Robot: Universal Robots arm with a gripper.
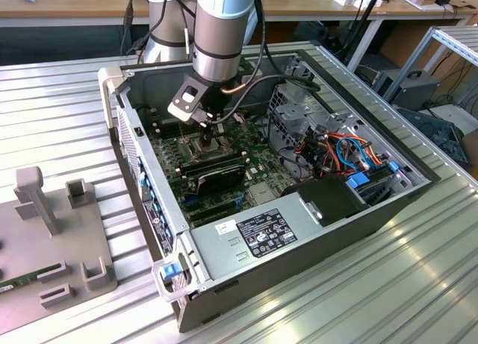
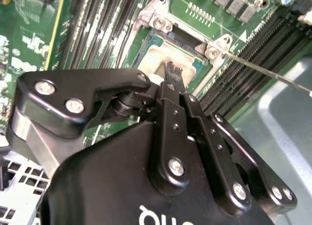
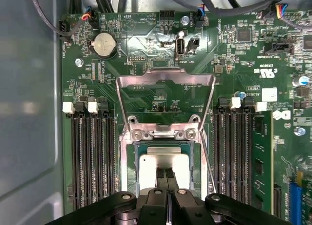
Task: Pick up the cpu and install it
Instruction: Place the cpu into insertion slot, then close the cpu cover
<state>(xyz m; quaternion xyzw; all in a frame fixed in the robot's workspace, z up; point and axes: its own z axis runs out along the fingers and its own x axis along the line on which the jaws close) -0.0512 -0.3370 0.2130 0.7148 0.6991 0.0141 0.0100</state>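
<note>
Hanging tip-down over the board, the gripper [image 3: 165, 175] has its two fingers set side by side with barely a slit between them and nothing clamped in it; whether the tips touch the metal beneath cannot be told. Directly under them the cpu [image 3: 152, 165] lies flat inside the socket [image 3: 130, 161], dull metal top upward. The chip is near-square, so no long axis stands out; its edges run parallel to the socket walls and to the memory slots [image 3: 92, 156] flanking it on both sides. Beyond it the hinged frame [image 3: 146, 79] stands open and the thin lever rod [image 2: 263, 69] hangs free, so the chip is judged unclamped. Risks, as judged: a sideways drag or uneven push from the narrow tips could skew the chip in its seat and bend the contacts below; with only gravity holding it, a tip that sticks on rising could lift one corner. On a clock face laid over the exterior view and centred on the computer case [image 1: 131, 146], the gripper [image 1: 211, 139] works at about 10 o'clock, the power-supply box [image 1: 261, 232] sits at 6 o'clock, and the coloured cables [image 1: 347, 150] between 2 and 3 o'clock; the ribbed metal table [image 1: 358, 299] carries the case.
</note>
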